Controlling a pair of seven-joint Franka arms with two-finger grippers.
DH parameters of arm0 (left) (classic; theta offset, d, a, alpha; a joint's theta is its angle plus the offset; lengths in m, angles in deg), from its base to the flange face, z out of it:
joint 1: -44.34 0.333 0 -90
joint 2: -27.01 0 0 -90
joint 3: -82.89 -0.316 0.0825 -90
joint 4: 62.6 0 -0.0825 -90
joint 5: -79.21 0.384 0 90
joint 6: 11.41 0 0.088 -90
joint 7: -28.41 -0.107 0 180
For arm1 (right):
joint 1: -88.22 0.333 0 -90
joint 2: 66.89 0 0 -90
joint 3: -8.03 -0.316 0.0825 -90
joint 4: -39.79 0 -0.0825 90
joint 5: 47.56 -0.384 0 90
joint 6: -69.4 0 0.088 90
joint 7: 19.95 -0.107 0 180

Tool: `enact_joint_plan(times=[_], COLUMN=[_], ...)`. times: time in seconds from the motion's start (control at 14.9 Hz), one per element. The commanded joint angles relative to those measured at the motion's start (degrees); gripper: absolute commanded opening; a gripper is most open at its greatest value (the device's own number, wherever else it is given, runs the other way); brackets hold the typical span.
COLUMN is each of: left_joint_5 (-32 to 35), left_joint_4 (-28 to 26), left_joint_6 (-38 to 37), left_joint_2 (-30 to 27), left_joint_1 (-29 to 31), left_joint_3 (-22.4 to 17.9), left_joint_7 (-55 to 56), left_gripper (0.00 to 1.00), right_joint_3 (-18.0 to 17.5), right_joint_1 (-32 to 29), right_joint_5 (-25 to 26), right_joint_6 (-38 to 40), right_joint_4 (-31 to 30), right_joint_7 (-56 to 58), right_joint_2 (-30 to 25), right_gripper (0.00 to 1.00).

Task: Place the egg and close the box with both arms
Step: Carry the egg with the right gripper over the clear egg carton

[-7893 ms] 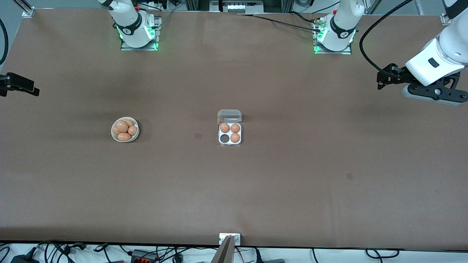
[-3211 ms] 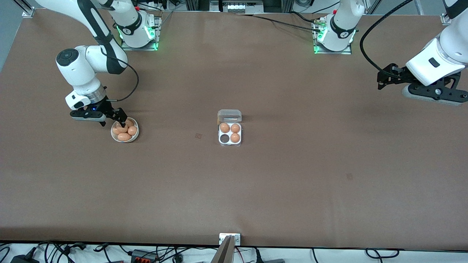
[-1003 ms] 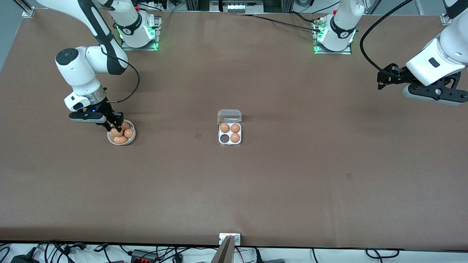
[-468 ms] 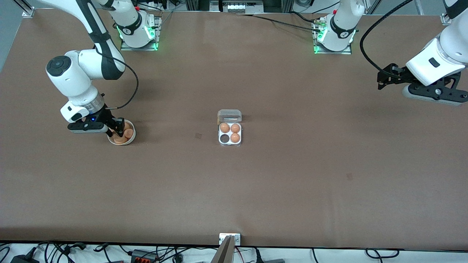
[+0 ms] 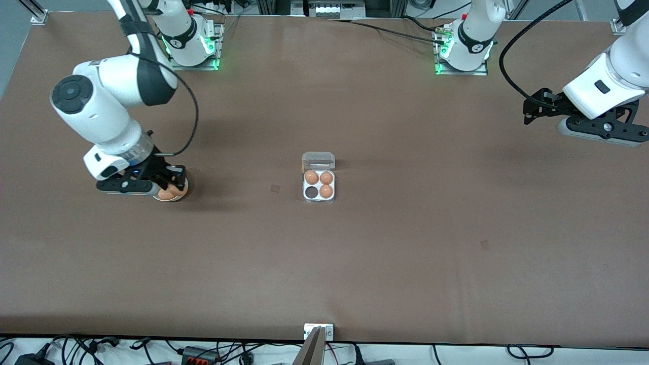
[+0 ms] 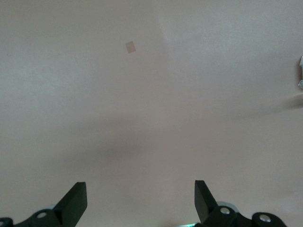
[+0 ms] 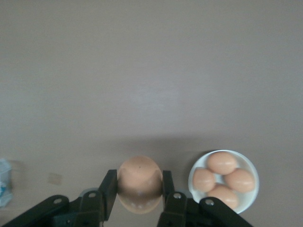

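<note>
My right gripper (image 5: 170, 185) is shut on an orange-brown egg (image 7: 139, 182) and holds it above the white bowl (image 7: 251, 170). In the right wrist view the egg sits squeezed between both black fingers (image 7: 108, 189). The clear box (image 5: 319, 185) stands at the table's middle with its lid (image 5: 318, 161) open and tipped back. Three cells hold eggs, and the cell (image 5: 310, 192) nearer the camera toward the right arm's end is empty. My left gripper (image 5: 528, 112) is open and empty, and waits in the air over the left arm's end of the table.
The bowl (image 5: 178, 198) holds several more eggs and is mostly hidden under my right gripper in the front view. A strip of bare brown table lies between bowl and box. A small metal plate (image 5: 318, 330) sits at the table's near edge.
My right gripper shut on an egg in the bowl and has risen with it, after the bowl slid slightly toward the right arm's end. The left arm has not moved.
</note>
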Motion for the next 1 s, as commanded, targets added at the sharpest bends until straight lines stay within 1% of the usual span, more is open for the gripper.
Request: enact_joint_plan(times=[0.0,0.07,0.27,0.4,0.47,0.67,0.8,0.94], left_joint_5=[0.39,0.39,0.39,0.39,0.39,0.39,0.39,0.39], left_joint_4=[1.12,1.12,1.12,1.12,1.12,1.12,1.12,1.12], left_joint_6=[-0.83,-0.83,-0.83,-0.74,-0.83,-0.83,-0.83,-0.83], left_joint_2=[-0.07,-0.07,-0.07,-0.07,-0.07,-0.07,-0.07,-0.07], left_joint_1=[0.11,0.19,0.11,0.11,0.11,0.11,0.11,0.11], left_joint_3=[0.01,0.1,0.1,0.1,0.1,0.1,0.1,0.01], left_joint_7=[-0.79,-0.79,-0.79,-0.79,-0.79,-0.79,-0.79,-0.79], left_gripper=[1.0,1.0,1.0,1.0,1.0,1.0,1.0,1.0], right_joint_3=[0.38,0.38,0.46,0.46,0.55,0.55,0.55,0.81], right_joint_1=[4.46,5.35,9.74,12.02,13.08,15.54,17.04,18.88], right_joint_5=[-0.03,0.06,-0.03,0.32,0.85,4.01,4.46,4.46], right_joint_6=[1.59,1.59,1.59,1.59,1.68,1.24,1.33,1.33], right_joint_4=[5.16,6.4,11.49,17.19,19.22,21.7,25.11,26.88], right_joint_7=[-4.7,-6.02,-9.79,-15.76,-16.75,-20.6,-21.94,-24.56], right_joint_2=[3.95,4.57,9.31,13.87,15.11,19.07,21.71,23.91], right_gripper=[0.0,0.0,0.0,0.0,0.0,0.0,0.0,0.0])
